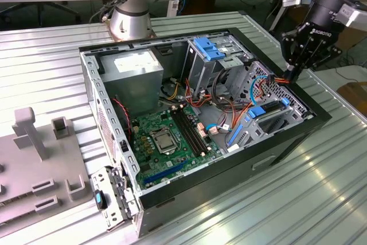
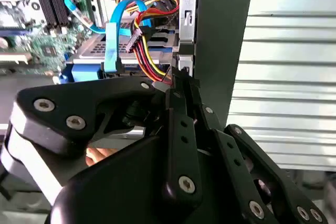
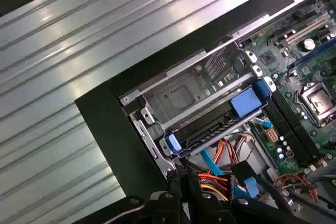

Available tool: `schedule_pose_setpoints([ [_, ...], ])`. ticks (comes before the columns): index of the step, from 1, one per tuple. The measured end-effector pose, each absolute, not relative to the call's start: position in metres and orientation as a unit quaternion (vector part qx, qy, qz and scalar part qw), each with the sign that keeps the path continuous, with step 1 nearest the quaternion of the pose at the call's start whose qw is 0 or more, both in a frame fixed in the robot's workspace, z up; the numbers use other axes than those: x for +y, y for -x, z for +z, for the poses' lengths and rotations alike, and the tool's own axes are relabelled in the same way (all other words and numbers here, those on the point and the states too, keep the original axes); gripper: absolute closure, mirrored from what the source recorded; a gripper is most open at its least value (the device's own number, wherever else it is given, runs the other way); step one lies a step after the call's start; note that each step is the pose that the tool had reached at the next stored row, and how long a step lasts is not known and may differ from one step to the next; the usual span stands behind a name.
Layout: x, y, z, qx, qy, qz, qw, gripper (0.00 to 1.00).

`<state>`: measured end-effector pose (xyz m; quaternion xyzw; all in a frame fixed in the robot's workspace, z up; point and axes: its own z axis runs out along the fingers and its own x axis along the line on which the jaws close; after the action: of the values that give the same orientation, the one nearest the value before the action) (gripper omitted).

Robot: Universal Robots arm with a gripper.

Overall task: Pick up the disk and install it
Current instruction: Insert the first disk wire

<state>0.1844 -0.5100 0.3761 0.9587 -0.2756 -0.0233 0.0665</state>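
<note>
Hovering by cables (image 3: 220,163) | pincer (image 1: 292,74) nearly closed on red and yellow wires | disk (image 3: 210,124) in bay (image 3: 178,95)

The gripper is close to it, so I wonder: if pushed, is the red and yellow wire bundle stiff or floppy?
Probably floppy: the wire bundle curves loosely. It likely springs back somewhat, being anchored at its black plug.

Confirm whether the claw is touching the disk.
Apart. In the first wrist view, the claw sits over the cables, with a cage bar showing between it and the disk.
</note>
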Motion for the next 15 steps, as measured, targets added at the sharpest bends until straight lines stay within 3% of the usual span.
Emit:
schedule_pose_setpoints([
  [15,-0.51,-0.1844,0.3675,-0.5,-0.863,-0.039,0.059,0.82],
])
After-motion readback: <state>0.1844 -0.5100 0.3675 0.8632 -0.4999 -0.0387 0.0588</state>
